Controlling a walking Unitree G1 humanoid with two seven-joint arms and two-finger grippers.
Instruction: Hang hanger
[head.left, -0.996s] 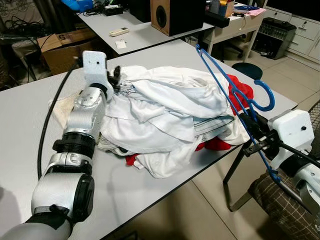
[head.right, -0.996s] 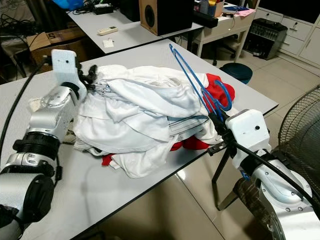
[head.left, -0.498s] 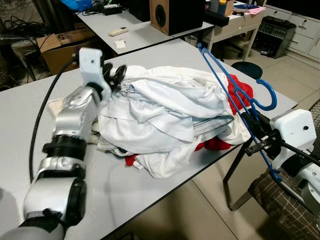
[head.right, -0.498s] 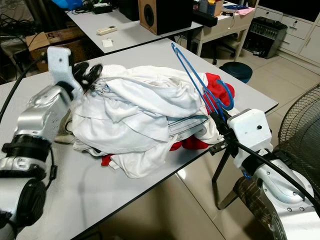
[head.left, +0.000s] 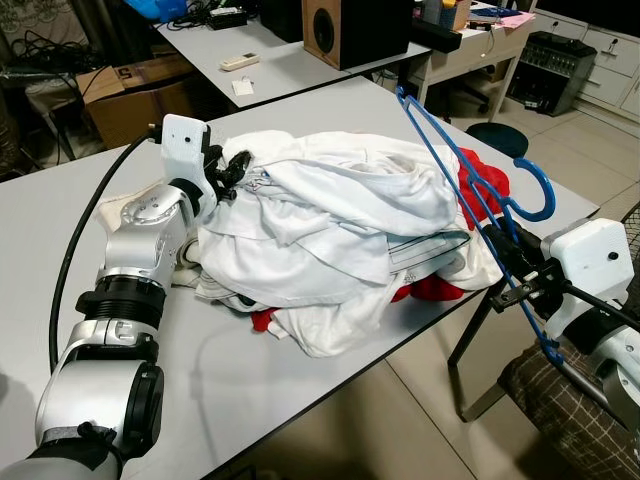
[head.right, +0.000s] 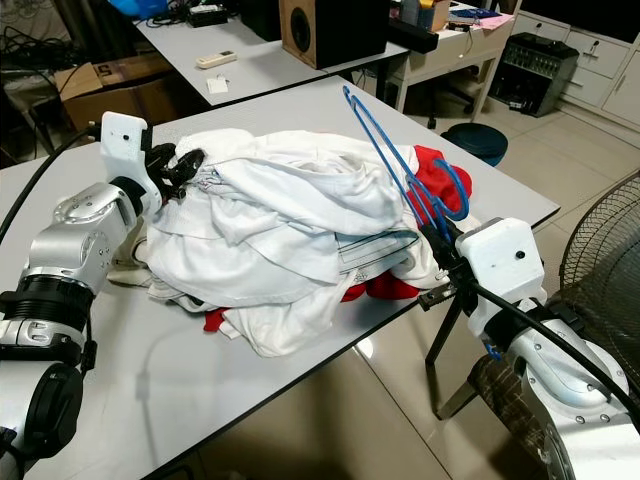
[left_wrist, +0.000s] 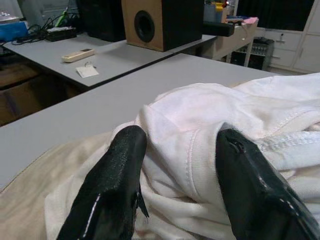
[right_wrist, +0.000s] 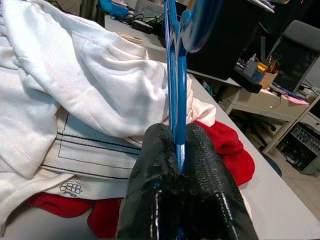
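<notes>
Silver jointed arms with white wrist housings, black cables (thick, looping) and textured black fingers (left_wrist: 112, 190).

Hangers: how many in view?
1. The blue hanger is clamped in the right gripper, leaning over the table's right edge against the clothes pile. More may be buried in the pile.

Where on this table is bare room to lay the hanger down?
Bare grey table lies along the near edge, in front of the white clothes pile, and behind it toward the speaker. The middle is crowded; the right claw holds the blue hanger at the right edge.
</notes>
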